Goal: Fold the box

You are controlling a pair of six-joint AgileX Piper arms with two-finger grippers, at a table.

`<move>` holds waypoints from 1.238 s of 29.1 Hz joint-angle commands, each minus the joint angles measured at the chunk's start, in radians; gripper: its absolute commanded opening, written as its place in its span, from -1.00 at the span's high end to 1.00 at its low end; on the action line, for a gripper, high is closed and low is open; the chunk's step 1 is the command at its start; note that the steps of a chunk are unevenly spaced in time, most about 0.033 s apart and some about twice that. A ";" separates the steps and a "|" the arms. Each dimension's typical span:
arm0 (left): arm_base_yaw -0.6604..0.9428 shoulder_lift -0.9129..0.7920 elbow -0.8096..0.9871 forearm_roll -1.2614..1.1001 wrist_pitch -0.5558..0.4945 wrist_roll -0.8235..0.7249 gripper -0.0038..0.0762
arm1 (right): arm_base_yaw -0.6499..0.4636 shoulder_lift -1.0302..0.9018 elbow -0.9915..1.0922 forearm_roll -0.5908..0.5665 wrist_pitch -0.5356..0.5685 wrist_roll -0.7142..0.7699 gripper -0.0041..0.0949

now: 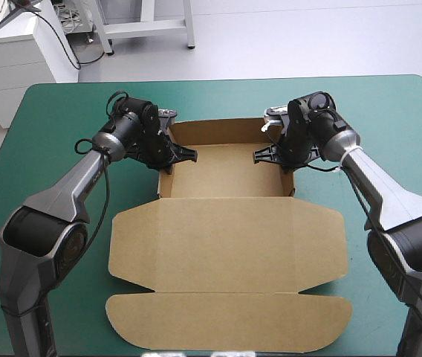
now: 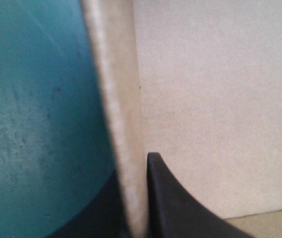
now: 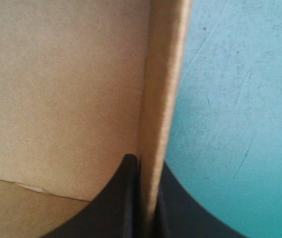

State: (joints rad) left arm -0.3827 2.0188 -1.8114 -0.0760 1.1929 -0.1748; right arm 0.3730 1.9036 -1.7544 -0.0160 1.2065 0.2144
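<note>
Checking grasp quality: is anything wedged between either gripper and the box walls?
Nothing visible. The left gripper and the right gripper are each shut directly on a raised side wall of the box, with bare board in both wrist views.

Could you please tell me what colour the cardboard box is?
The cardboard box is plain brown, shown best in the high view.

Your left jaws sit on the left wall (image 2: 121, 114) of the box (image 1: 226, 230), the wall between them, tray inside, bare desk (image 1: 55, 126) outside. Your right jaws straddle the right wall (image 3: 163, 99) the same way. Between the two pairs of jaws lies the tray floor (image 1: 226, 175), with the back wall (image 1: 218, 130) just beyond them. On your side of the jaws the lid (image 1: 226, 242) lies flat on the desk, its end flap (image 1: 226, 321) by the near edge.
</note>
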 commanded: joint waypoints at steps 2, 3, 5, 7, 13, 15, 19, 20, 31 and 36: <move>-0.014 -0.020 -0.026 -0.070 -0.019 0.024 0.92 | 0.001 -0.052 -0.031 -0.018 -0.062 -0.038 0.92; -0.014 -0.020 -0.028 -0.068 -0.021 0.024 0.92 | 0.001 -0.052 -0.031 -0.018 -0.062 -0.038 0.91; -0.014 -0.020 -0.037 -0.066 -0.021 0.024 0.92 | 0.001 -0.052 -0.031 -0.018 -0.062 -0.040 0.89; -0.014 -0.020 -0.050 -0.066 -0.016 0.024 0.92 | 0.001 -0.051 -0.031 -0.018 -0.062 -0.040 0.81; -0.014 -0.020 -0.084 -0.070 0.013 0.046 0.79 | 0.001 -0.035 -0.031 -0.014 -0.063 -0.033 0.04; -0.014 -0.020 -0.091 -0.068 0.020 0.049 0.65 | 0.001 -0.033 -0.031 -0.014 -0.061 -0.029 -0.31; -0.014 -0.020 -0.093 -0.066 0.020 0.076 0.23 | 0.001 -0.033 -0.031 -0.016 -0.061 -0.023 -0.66; -0.014 -0.020 -0.093 -0.066 0.020 0.081 0.12 | 0.001 -0.033 -0.031 -0.020 -0.061 -0.020 -0.67; -0.014 -0.020 -0.262 0.029 0.080 0.081 -0.31 | -0.046 -0.036 -0.055 -0.001 -0.092 0.024 -0.67; -0.014 -0.054 -0.414 0.030 0.102 0.142 -0.28 | -0.102 -0.062 -0.147 0.102 0.024 -0.036 -0.67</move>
State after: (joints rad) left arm -0.3932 2.0536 -2.1460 -0.0466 1.2441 -0.0535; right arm 0.2920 1.9192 -1.8369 0.0528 1.1964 0.2089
